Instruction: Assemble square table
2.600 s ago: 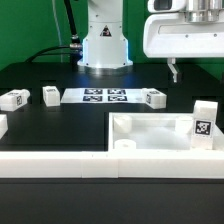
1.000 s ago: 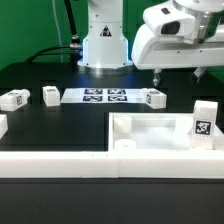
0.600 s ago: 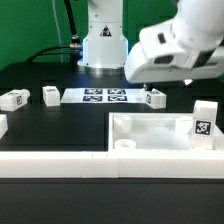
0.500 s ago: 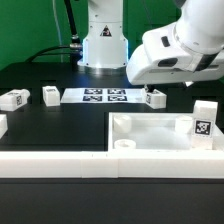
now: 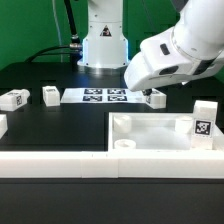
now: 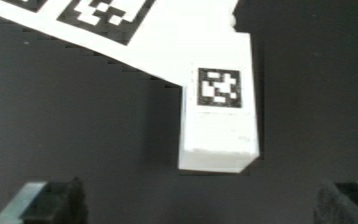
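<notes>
The square table top [image 5: 150, 126] is a white tray with a raised rim, lying at the front of the exterior view's right. A short white leg [image 5: 156, 99] [image 6: 220, 112] with a tag lies just right of the marker board [image 5: 105, 96] [image 6: 108, 22]. My gripper [image 5: 150, 91] [image 6: 202, 205] hangs tilted right above this leg, open. Its two dark fingertips [image 6: 51, 200] straddle bare black table just short of the leg's end, with nothing between them. Two more legs [image 5: 14, 98] [image 5: 50, 95] lie at the left. Another tagged leg [image 5: 204, 121] stands upright by the top's right side.
A long white border wall [image 5: 60, 160] runs along the front edge. The robot's white base [image 5: 104, 45] stands behind the marker board, with cables to its left. Part of one more white piece [image 5: 2, 125] shows at the left edge.
The arm has swung down and toward the exterior view's left, from high at the right to just over the leg beside the marker board. The jaws stayed open; no part moved.
</notes>
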`<state>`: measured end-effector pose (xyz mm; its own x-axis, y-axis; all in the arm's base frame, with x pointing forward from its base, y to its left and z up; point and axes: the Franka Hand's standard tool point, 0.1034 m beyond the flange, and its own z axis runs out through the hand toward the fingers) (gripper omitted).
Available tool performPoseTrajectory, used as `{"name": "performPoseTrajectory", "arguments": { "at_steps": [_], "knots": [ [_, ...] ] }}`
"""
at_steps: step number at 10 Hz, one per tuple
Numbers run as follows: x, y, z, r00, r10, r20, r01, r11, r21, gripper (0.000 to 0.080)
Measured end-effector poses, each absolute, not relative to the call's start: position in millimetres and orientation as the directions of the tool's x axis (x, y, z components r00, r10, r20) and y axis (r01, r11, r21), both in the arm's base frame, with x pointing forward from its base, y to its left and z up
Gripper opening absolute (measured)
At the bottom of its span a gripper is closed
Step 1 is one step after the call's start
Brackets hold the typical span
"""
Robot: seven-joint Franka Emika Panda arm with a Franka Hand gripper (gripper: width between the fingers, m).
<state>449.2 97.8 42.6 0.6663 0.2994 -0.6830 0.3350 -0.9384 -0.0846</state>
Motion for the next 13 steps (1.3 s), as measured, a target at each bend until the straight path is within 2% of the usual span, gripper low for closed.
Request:
{"name": "performPoseTrajectory", "arguments": {
  "at_steps": [4, 6, 7, 13],
  "knots": [
    [449, 94, 42.2, 0.669, 0.290, -0.684, 0.325, -0.942, -0.082, 0.0649],
    [432, 95, 29.9, 0.673, 0.167, -0.721, 0.244, -0.970, 0.002, 0.0649],
    [422, 100, 23.2, 0.666, 0.133, -0.734, 0.224, -0.974, 0.027, 0.0649],
    [418, 97, 18.6, 0.662, 0.106, -0.741, 0.204, -0.978, 0.042, 0.0649]
  ]
}}
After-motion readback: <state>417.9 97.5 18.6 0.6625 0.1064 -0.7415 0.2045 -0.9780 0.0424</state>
